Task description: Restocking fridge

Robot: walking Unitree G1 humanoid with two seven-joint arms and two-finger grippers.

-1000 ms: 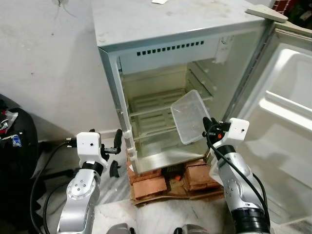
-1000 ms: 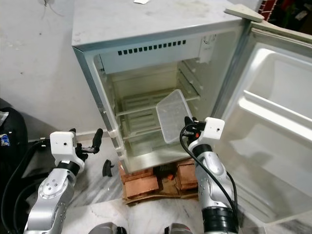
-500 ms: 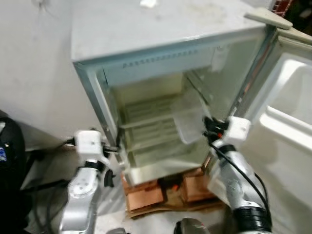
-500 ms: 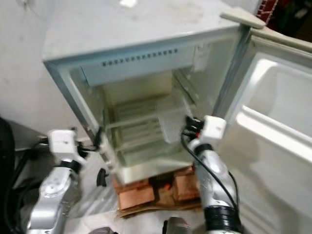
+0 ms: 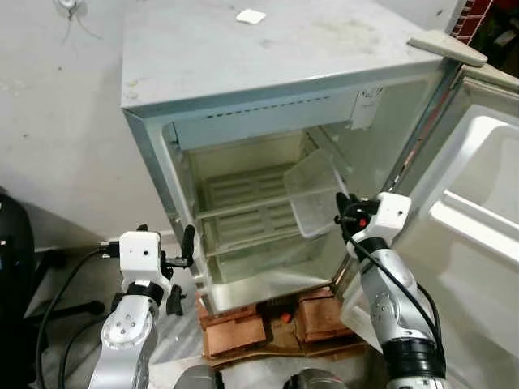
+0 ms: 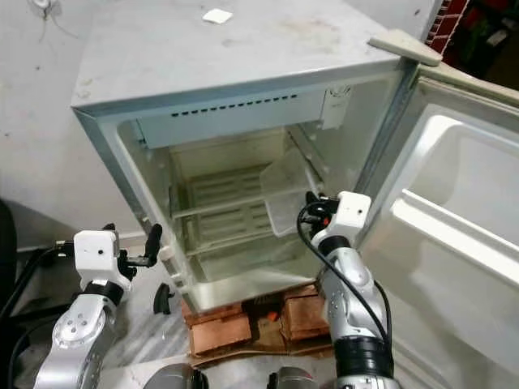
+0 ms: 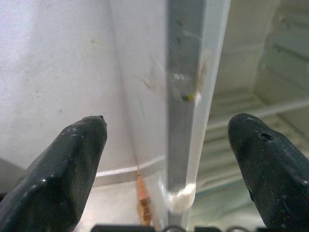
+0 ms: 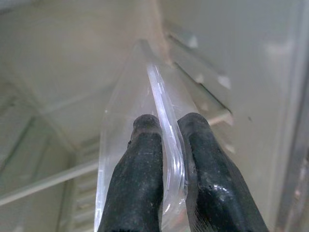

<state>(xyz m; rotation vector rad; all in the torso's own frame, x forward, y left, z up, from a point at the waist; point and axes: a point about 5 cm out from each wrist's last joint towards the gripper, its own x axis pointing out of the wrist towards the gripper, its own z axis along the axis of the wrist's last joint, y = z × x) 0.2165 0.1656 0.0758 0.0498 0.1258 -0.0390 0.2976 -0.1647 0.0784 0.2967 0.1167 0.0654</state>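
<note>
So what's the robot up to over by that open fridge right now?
It's restocking the fridge. The right gripper is clamped on the rim of a clear plastic container, holding it tilted inside the open compartment, in front of the wire shelf. The left gripper is open and empty, hovering at the cabinet's front left edge. The door stands wide open on the robot's right.
</note>
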